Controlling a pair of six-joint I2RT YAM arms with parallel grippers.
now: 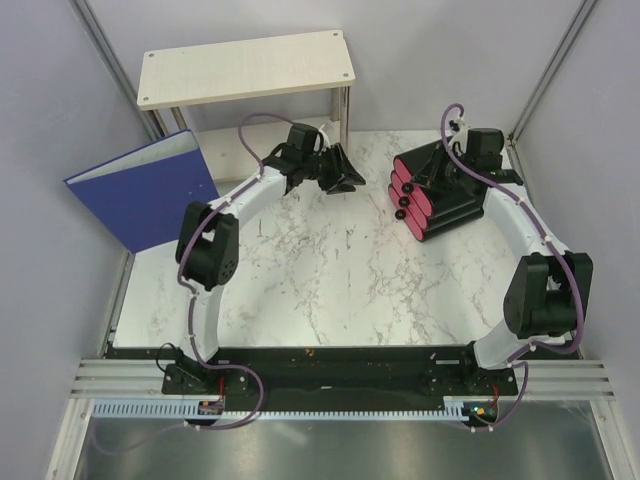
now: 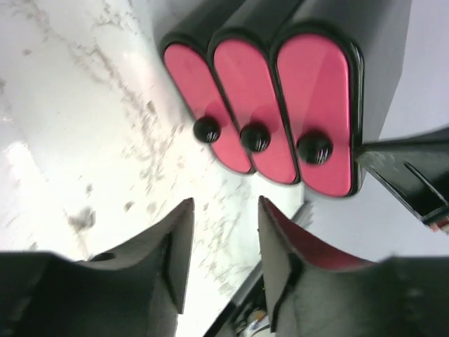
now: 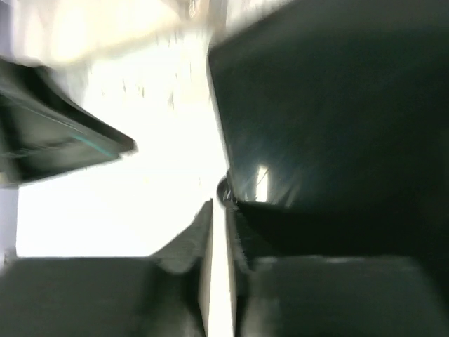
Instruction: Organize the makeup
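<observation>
No makeup shows in any view: no tubes, lipstick, jars or puff. The black organizer box with pink drawers lies at the back right of the marble table, its drawer fronts facing left. My left gripper is open and empty, hovering to the left of the box. In the left wrist view its fingers point at three pink drawer fronts with black knobs. My right gripper rests over the box's top. In the right wrist view its fingers stand almost together, nothing between them, beside the box's black wall.
A light wooden shelf stands at the back. A blue binder leans at the back left, over the table's edge. Grey walls close in both sides. The marble table top stretches in front of both grippers.
</observation>
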